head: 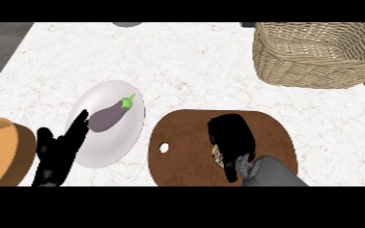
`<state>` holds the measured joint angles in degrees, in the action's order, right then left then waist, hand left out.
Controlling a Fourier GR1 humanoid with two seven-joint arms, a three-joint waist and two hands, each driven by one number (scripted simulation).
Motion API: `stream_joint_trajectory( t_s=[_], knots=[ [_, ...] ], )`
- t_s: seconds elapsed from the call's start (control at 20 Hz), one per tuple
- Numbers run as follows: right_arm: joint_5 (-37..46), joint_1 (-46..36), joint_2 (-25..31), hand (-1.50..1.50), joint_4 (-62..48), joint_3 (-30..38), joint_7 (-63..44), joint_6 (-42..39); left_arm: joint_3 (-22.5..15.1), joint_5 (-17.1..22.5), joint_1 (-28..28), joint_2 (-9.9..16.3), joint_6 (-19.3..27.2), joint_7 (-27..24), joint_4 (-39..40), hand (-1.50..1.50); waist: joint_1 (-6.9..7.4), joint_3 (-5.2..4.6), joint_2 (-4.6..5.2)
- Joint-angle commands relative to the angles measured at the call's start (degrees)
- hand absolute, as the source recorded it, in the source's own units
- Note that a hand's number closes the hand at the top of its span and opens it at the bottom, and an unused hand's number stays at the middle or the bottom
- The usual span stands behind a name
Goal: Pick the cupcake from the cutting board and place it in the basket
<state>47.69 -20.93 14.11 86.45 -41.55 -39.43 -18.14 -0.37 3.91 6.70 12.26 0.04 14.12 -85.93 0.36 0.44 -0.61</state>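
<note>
While the right hand curls over the cutting board, the scene reads so:

Right hand [231, 140]: comes in from the lower right on a grey forearm; black fingers bent down and closed round the cupcake, hiding most of it.
Cupcake [218, 155]: on the cutting board, under the right hand; only a pale, speckled sliver shows at the hand's left edge. Whether it is lifted off the board or resting on it cannot be told.
Cutting board [185, 149]: brown, rounded, with a small hole near its left edge; lies on the counter at the lower middle.
Basket [310, 53]: woven wicker, at the upper right, well apart from the board and the hand.
Left hand [61, 152]: at the lower left, fingers straight and spread, pointing up over the rim of the plate; it holds nothing.
Plate [107, 140]: white, just left of the board.
Eggplant [110, 115]: purple with a green stem, lying on the plate.
Bowl [14, 149]: orange-brown, at the left edge, partly cut off.
Counter [178, 63]: white marble.
</note>
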Motion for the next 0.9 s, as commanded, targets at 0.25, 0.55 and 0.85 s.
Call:
stream_joint_trajectory(
  t_s=[0.25, 0.55, 0.85],
  knots=[
    [6.91, -5.29, -8.99, 1.50, -2.80, 5.81, -8.35, 9.70, -0.89, -0.88, 2.52, -1.15, 0.54, 3.01, 1.54, 0.00, -0.04, -0.40, 0.58],
    [-1.61, -5.89, -13.96, 1.50, 12.27, 16.90, -5.83, 27.72, 1.31, 0.73, 1.70, -0.11, -0.27, 2.59, 3.16, 0.00, -1.21, -0.29, 0.60],
    [-0.20, -12.69, -12.28, 1.50, 24.35, 26.21, -14.41, 21.93, 0.91, -0.15, 2.13, -0.60, -0.63, 0.90, 5.38, 0.00, -1.66, -0.47, 0.32]
  ],
)
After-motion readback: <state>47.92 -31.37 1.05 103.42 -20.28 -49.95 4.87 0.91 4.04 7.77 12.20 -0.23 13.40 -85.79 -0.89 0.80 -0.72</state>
